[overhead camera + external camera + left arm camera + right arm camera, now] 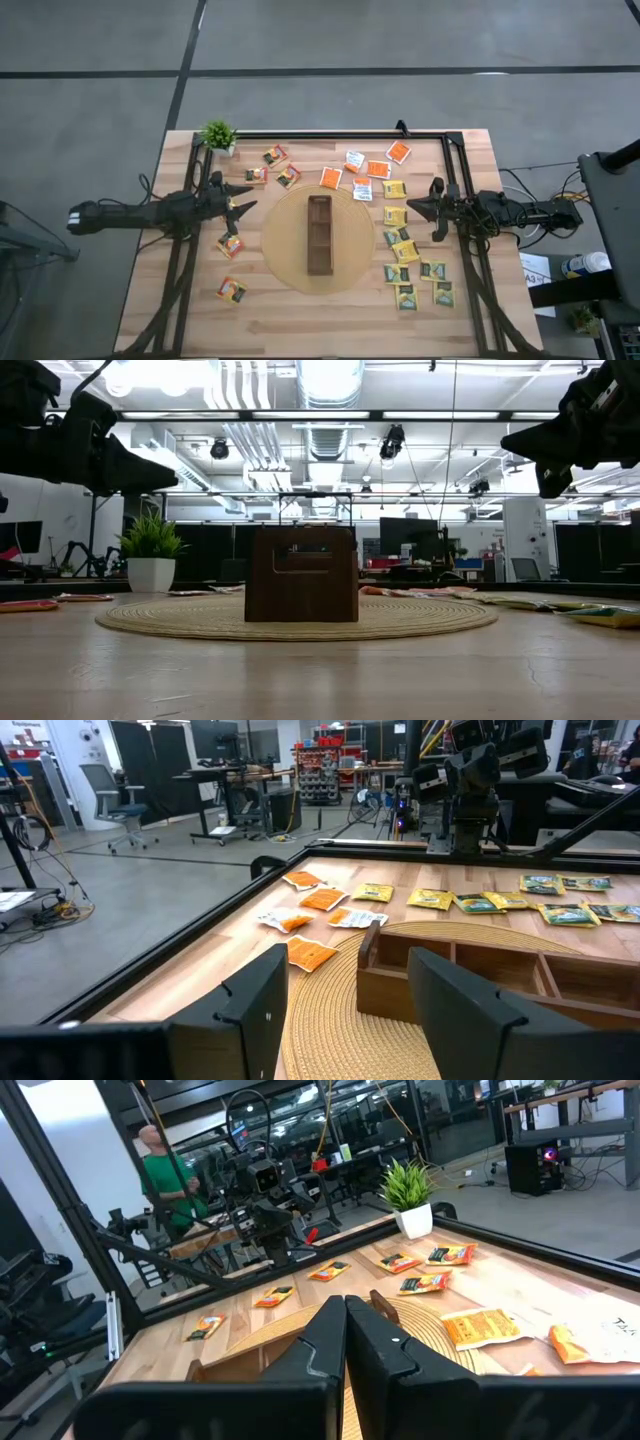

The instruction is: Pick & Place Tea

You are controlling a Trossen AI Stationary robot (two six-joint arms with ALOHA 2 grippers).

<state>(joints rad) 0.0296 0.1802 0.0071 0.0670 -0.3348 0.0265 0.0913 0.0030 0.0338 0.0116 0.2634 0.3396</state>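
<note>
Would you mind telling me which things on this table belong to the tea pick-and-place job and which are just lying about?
Belonging to the job:
- tea sachets
- long brown box
- open left gripper
- shut right gripper

Just lying about:
- potted plant
- round woven mat under the box

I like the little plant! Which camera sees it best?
The low view: the potted plant stands whole, side-on, leaves and white pot clear. The high view shows its leafy top and part of the pot at the table corner. The right wrist view shows it farther off; the left wrist view misses it.

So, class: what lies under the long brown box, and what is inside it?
The long brown box rests on a round woven mat. The compartments that show look empty; the left wrist view hides part of them behind a pincer finger.
</note>
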